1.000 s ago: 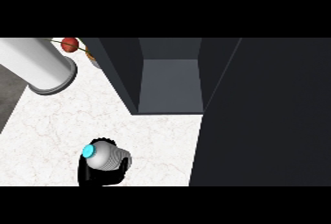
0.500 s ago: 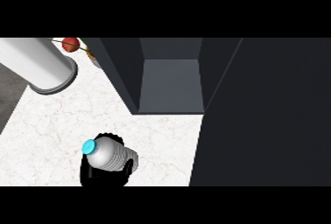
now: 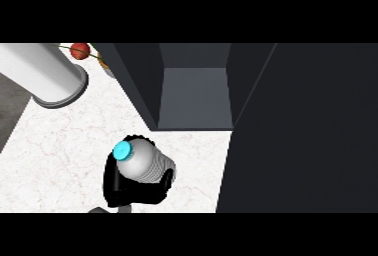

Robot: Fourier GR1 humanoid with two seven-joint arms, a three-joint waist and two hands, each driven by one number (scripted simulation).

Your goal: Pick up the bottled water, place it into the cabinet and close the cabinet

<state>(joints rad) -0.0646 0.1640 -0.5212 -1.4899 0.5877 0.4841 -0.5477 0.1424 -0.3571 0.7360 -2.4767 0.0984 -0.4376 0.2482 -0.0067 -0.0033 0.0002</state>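
The bottled water (image 3: 142,161) is a pale ribbed bottle with a cyan cap (image 3: 122,150), seen from above and tilted with its cap to the upper left. My left hand (image 3: 133,190) is shut on it from below, its black fingers curled round the body. It hangs over the white marble counter (image 3: 66,145), just in front of and left of the cabinet's opening. The dark cabinet (image 3: 196,95) stands open, with its grey floor showing inside. Its door (image 3: 303,135) swings out as a big dark panel on the right. My right hand is out of sight.
A thick white cylinder (image 3: 40,70) lies slanted at the upper left. Beside it, at the back, sits a red fruit (image 3: 80,49). The cabinet's left wall (image 3: 136,80) rises close to the bottle. A dark floor strip (image 3: 11,110) borders the counter's left edge.
My left hand has carried the bottle up and to the right, nearer the cabinet's opening. The cabinet and its door stand as before.
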